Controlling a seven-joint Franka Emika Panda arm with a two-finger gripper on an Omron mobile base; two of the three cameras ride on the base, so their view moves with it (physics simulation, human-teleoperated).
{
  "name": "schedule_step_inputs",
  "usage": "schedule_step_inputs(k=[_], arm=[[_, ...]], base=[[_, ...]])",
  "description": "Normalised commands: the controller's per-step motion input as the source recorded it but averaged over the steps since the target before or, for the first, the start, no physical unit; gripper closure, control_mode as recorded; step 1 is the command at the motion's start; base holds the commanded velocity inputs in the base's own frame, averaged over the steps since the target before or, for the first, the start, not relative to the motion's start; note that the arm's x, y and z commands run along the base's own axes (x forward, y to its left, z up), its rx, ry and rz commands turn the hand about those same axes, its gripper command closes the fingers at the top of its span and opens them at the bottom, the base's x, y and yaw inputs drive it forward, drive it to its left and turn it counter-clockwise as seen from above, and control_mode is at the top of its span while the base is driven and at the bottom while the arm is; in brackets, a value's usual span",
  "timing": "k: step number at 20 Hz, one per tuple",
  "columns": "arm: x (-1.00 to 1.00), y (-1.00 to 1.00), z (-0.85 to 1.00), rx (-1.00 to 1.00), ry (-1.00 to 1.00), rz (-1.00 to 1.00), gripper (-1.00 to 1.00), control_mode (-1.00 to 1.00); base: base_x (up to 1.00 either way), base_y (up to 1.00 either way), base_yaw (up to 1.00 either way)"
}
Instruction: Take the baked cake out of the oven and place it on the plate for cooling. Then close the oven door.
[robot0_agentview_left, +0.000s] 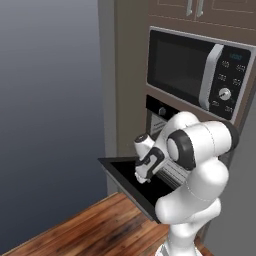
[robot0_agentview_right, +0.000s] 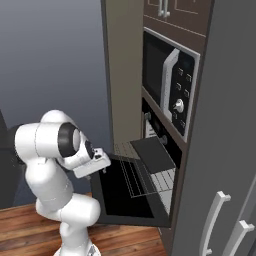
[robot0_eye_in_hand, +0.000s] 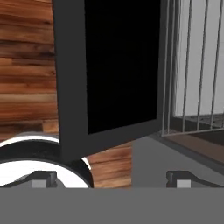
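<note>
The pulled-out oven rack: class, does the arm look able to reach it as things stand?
Probably yes: the oven door lies open, the end effector hangs open above it, and the rack lies bare close by.

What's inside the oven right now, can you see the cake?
The oven stands with its door dropped open. Inside, wire racks and a dark flat tray show. No cake is visible; the cavity's deeper part is hidden by the cabinet wall.

Even, soft rendered lighting across all 3 views; no glare, faint shadows, slight pixel softness, no edge distortion.
</note>
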Motion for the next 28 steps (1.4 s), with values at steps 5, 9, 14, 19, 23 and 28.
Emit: schedule_step_inputs(k=[5,9,14,19,23,28], arm=[[0.13,0.0,-0.4,0.06,0.06,0.03,-1.0,-1.0],[0.33,0.0,-0.33,0.03,0.0,0.01,-1.0,-1.0],[0.43,-0.07,-0.31,0.0,0.0,0.0,-1.0,-1.0],[0.59,-0.21,-0.35,0.0,0.0,0.0,-1.0,-1.0],[0.63,-0.27,-0.4,0.0,0.0,0.0,-1.0,-1.0],[0.55,-0.21,-0.45,0.0,0.0,0.0,-1.0,-1.0]], base=[[0.0,0.0,0.0],[0.0,0.0,0.0],[0.0,0.0,0.0],[0.0,0.0,0.0],[0.0,0.0,0.0],[0.0,0.0,0.0]])
